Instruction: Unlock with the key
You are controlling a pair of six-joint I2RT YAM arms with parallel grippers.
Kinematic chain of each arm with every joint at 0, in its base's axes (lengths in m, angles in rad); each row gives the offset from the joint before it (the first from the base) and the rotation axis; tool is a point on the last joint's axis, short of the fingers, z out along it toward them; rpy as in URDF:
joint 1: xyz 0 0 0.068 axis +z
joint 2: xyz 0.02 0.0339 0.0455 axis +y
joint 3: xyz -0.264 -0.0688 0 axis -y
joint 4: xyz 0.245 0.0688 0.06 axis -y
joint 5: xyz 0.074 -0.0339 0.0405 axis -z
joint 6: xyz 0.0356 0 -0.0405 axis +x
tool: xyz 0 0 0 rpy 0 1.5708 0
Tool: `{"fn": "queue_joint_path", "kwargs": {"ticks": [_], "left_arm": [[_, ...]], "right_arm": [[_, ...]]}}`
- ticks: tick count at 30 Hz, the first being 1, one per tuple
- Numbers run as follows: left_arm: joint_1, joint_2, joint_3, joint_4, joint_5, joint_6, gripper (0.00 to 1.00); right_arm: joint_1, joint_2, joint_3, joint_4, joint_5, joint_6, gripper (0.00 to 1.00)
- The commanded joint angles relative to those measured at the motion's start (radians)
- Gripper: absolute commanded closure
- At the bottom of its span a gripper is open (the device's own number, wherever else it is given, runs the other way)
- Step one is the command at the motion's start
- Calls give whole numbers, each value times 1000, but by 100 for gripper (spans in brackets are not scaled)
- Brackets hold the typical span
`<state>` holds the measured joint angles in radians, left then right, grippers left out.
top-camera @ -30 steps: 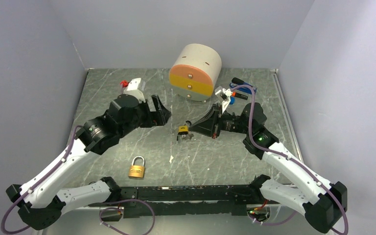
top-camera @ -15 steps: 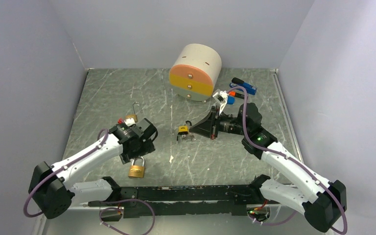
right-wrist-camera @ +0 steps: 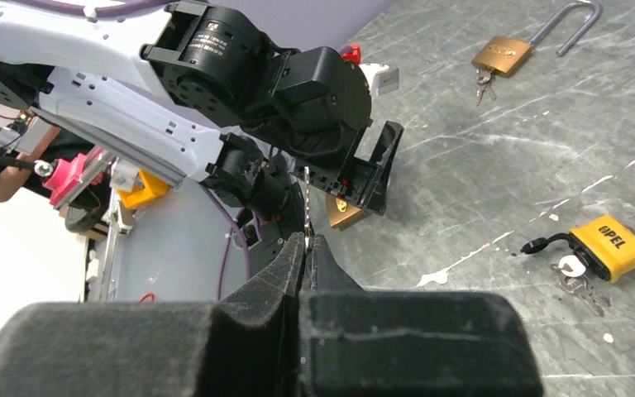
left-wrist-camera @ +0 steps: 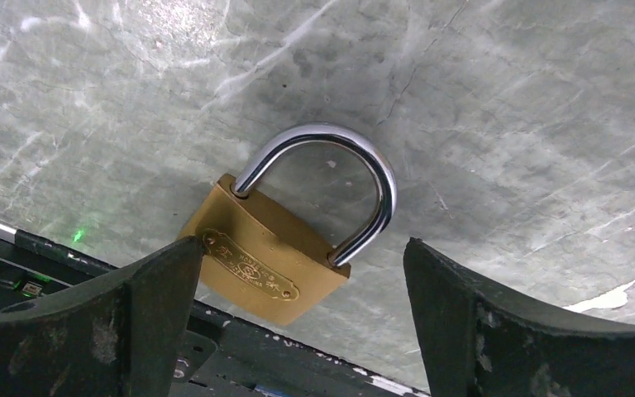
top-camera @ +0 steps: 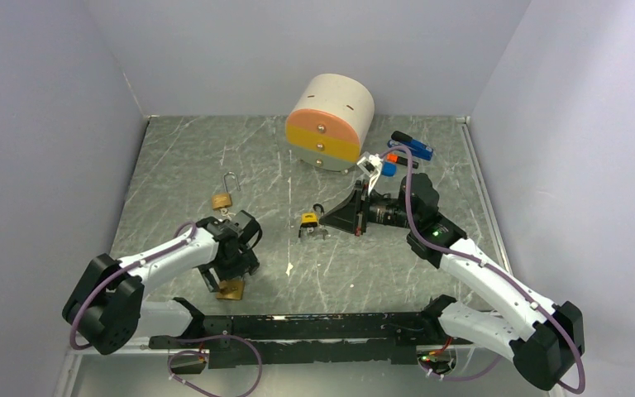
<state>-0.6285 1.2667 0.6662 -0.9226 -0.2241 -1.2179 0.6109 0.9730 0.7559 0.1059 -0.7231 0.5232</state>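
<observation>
A shut brass padlock (left-wrist-camera: 269,252) with a steel shackle lies flat near the table's front edge; it also shows in the top view (top-camera: 232,289). My left gripper (left-wrist-camera: 298,318) is open and hangs right over it, one finger (left-wrist-camera: 145,314) at the body's left corner, the other (left-wrist-camera: 496,322) apart on the right; in the top view the gripper (top-camera: 225,279) partly covers the lock. My right gripper (right-wrist-camera: 306,244) is shut on a thin silver key (right-wrist-camera: 307,203) that sticks out past its tips. It hovers mid-table (top-camera: 327,218).
A yellow padlock (top-camera: 307,220) with keys lies just left of the right gripper. An open brass padlock (top-camera: 222,199) with keys lies farther left. A round drawer unit (top-camera: 331,120) stands at the back, blue and red items (top-camera: 409,147) beside it. A black rail (top-camera: 298,327) runs along the front.
My left arm has swung back from mid-table and come down over the brass padlock by the front edge. The right gripper with the key has barely moved.
</observation>
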Motion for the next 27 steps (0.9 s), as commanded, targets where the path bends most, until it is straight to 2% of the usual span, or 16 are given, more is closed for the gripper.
{"fn": "queue_joint_path", "kwargs": {"ticks": [1, 5, 9, 12, 15, 18, 19, 24, 27], "left_arm": [[6, -7, -32, 84, 55, 16, 7], [7, 26, -10, 73, 96, 2, 26], [6, 68, 35, 62, 127, -73, 34], [6, 89, 75, 58, 126, -121, 29], [6, 98, 112, 29, 78, -130, 20], [6, 95, 140, -31, 20, -133, 7], [6, 89, 142, -40, 11, -134, 6], [6, 57, 116, -53, -14, -138, 8], [6, 41, 127, -12, -23, -79, 28]], "right_arm": [[-2, -13, 3, 17, 19, -20, 100], [-2, 1, 5, 12, 19, -25, 100], [-2, 10, 5, 15, 19, -26, 100], [-3, 10, 7, 7, 22, -31, 100], [-3, 2, 6, -1, 29, -39, 100], [-4, -6, 6, -15, 42, -51, 100], [-2, -8, 5, -17, 45, -53, 100], [-4, -9, 0, -21, 51, -57, 100], [-3, -7, 0, -21, 48, -61, 100]]}}
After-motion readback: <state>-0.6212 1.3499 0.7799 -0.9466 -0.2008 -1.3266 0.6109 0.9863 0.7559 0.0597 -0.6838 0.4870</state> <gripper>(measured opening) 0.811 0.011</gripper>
